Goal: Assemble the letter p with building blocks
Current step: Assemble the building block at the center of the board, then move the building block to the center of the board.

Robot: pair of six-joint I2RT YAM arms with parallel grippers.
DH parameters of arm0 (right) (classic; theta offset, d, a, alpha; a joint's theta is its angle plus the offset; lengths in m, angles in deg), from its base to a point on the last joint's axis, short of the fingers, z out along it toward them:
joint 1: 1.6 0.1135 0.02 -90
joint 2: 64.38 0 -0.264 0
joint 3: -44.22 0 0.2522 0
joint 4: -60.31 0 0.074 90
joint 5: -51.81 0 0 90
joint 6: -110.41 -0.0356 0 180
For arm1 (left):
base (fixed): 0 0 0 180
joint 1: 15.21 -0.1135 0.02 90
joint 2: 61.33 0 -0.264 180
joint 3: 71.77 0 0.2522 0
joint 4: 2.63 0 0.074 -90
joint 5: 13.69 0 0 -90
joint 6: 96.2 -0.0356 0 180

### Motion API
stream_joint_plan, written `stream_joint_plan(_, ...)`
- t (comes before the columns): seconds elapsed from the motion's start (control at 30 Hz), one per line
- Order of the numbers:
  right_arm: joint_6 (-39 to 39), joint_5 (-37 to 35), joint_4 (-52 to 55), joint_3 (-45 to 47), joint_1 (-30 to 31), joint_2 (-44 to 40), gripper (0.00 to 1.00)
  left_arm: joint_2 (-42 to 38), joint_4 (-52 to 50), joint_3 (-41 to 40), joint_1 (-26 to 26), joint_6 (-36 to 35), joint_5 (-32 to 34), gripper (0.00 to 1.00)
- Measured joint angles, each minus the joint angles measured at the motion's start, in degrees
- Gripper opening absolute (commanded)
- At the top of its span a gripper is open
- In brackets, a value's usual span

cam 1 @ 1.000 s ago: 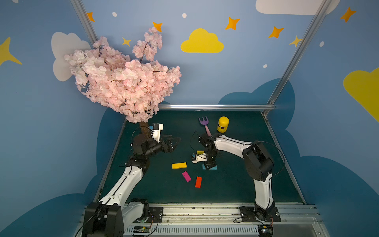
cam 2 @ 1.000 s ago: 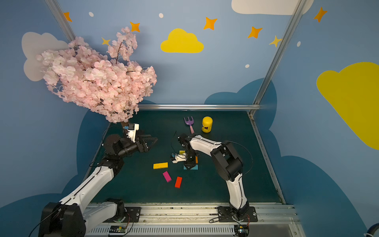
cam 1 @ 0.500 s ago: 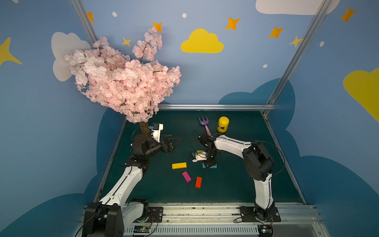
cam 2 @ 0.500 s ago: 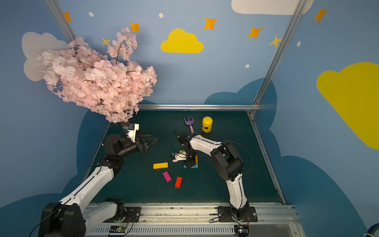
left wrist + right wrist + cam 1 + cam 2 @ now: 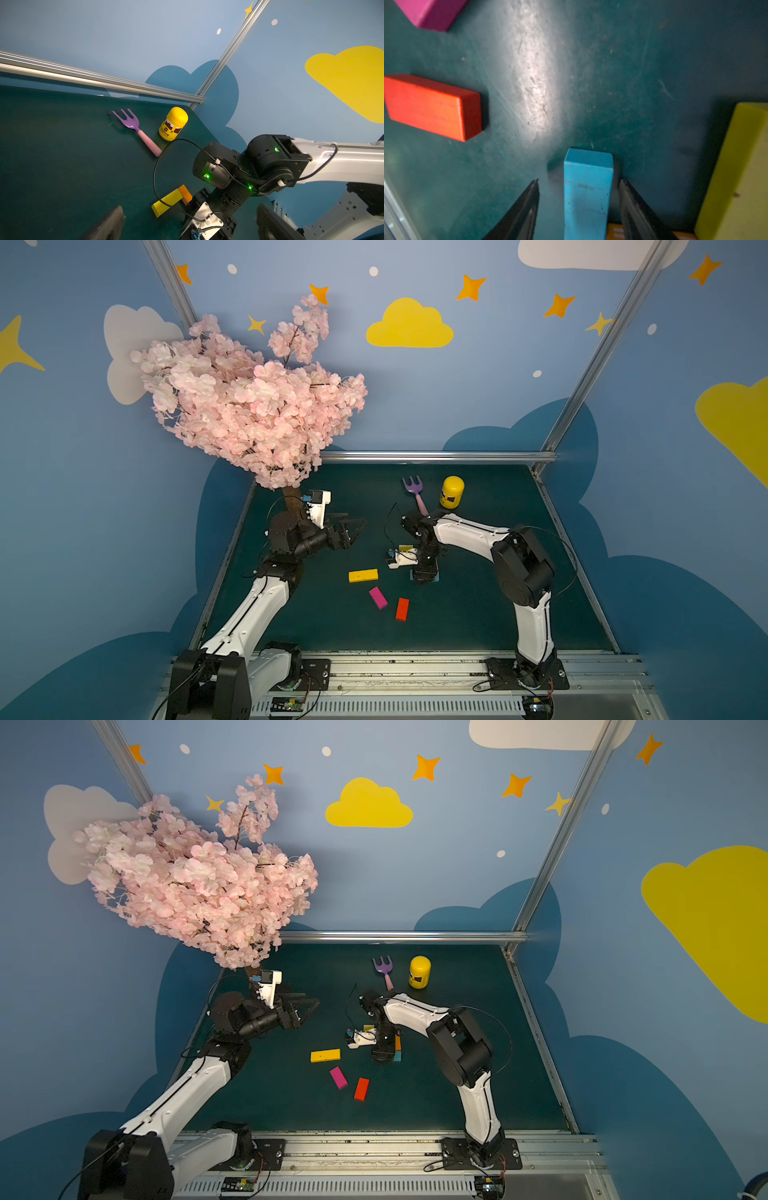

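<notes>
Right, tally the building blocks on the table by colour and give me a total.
yellow blocks: 2
orange block: 1
teal block: 1
red block: 1
magenta block: 1
Total: 6

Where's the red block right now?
In both top views the red block lies flat on the table, just right of the magenta block, closest of all blocks to the table's front edge.
</notes>
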Motion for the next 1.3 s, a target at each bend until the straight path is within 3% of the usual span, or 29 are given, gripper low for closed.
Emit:
stream_joint_plan(0.23,-3.6,0.8,-2.1,0.0,0.4,-6.6,0.86,-0.2,-4.2,1.0,0.2,-2.5,0.5,1.0)
stream_joint_plan(0.37,-8.9,-0.2,-6.5,0.0,0.2,-15.4,0.88,-0.2,-10.4,4.5,2.1,-6.6,2.8,1.0)
stream_joint_plan(0.63,-28.8,-8.5,-20.8,7.1,-3.1,-32.5,0.9,2.0,-23.4,9.7,10.0,-16.4,12.0,1.0)
stream_joint_plan(0.8,-44.7,-2.1,-29.9,13.7,-12.4,-38.6,0.9,3.7,-31.3,12.4,14.1,-21.6,18.5,1.0)
stream_joint_plan(0.93,-54.9,0.9,-32.7,16.9,-19.7,-39.2,0.9,8.2,-40.8,19.0,20.5,-26.7,26.3,1.0)
stream_joint_plan(1.1,-61.9,3.5,-34.5,24.0,-21.6,-40.3,0.9,15.9,-51.8,26.0,27.0,-32.4,31.9,0.99)
stream_joint_plan(1.3,-68.6,7.4,-37.0,30.4,-22.6,-40.6,0.9,20.2,-62.6,28.1,27.6,-39.2,32.3,0.99)
